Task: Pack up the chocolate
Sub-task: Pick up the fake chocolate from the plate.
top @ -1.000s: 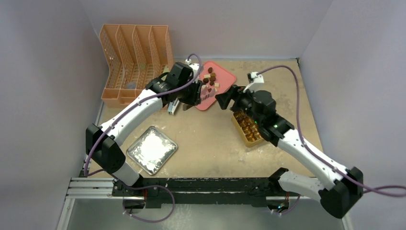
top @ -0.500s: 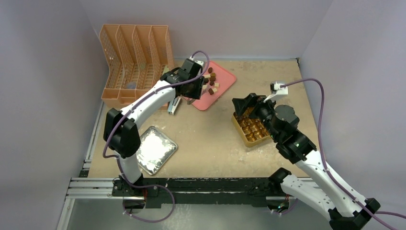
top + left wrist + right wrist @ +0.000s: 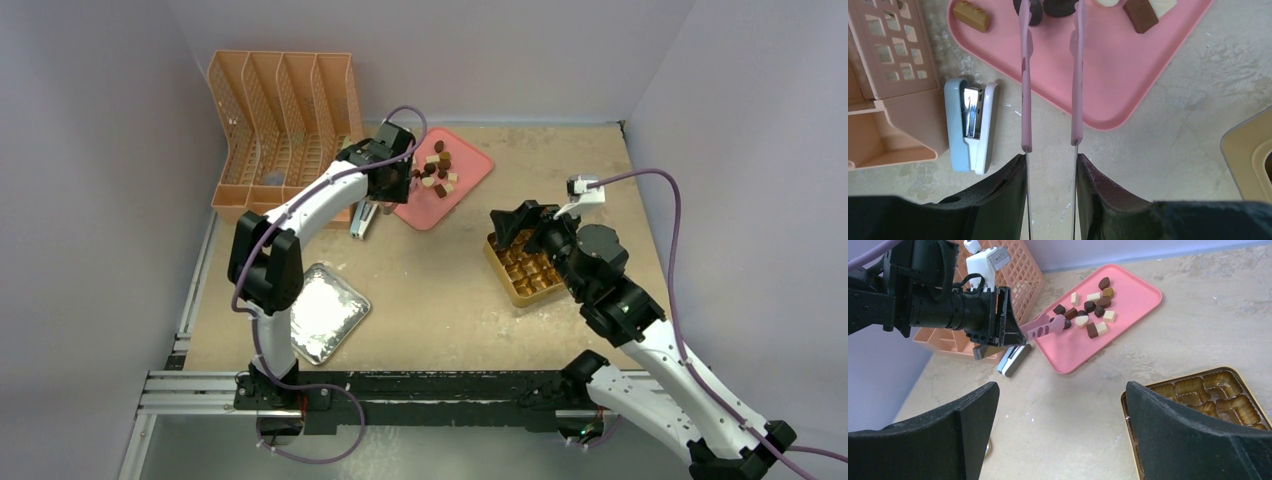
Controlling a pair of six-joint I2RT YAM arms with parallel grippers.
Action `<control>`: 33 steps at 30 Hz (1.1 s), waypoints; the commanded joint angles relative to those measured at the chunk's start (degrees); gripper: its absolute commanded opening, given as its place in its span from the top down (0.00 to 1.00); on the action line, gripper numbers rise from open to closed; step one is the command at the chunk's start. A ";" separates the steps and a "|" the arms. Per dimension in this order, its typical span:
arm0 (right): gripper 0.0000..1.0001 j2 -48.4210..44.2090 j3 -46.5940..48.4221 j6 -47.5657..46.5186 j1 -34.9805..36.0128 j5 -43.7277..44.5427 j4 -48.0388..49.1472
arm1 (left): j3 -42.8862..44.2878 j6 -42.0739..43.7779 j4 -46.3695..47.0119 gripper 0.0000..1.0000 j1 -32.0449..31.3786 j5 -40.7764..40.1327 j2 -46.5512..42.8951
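The chocolate (image 3: pixel 437 172) lies clustered on the pink tray (image 3: pixel 470 165). The left gripper (image 3: pixel 1052 20) reaches over it, the long pink prongs of the tongs it holds slightly apart and their tips among dark pieces. The right gripper (image 3: pixel 1060 390) hovers by the gold box (image 3: pixel 525 270), jaws spread wide and holding nothing.

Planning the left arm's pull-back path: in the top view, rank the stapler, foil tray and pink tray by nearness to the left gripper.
1. pink tray, directly beneath the left gripper.
2. stapler, on the table just left of that tray.
3. foil tray, far off toward the near-left edge.
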 commanded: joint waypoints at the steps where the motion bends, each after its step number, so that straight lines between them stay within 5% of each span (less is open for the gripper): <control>1: 0.01 -0.77 0.44 -1.28 -0.16 1.28 1.58 | 2.66 -1.45 0.86 0.62 1.19 -2.90 0.05; 33: 0.01 -1.03 -0.02 -1.38 -0.17 1.50 2.55 | 4.04 -2.81 1.14 0.64 2.86 -1.43 3.18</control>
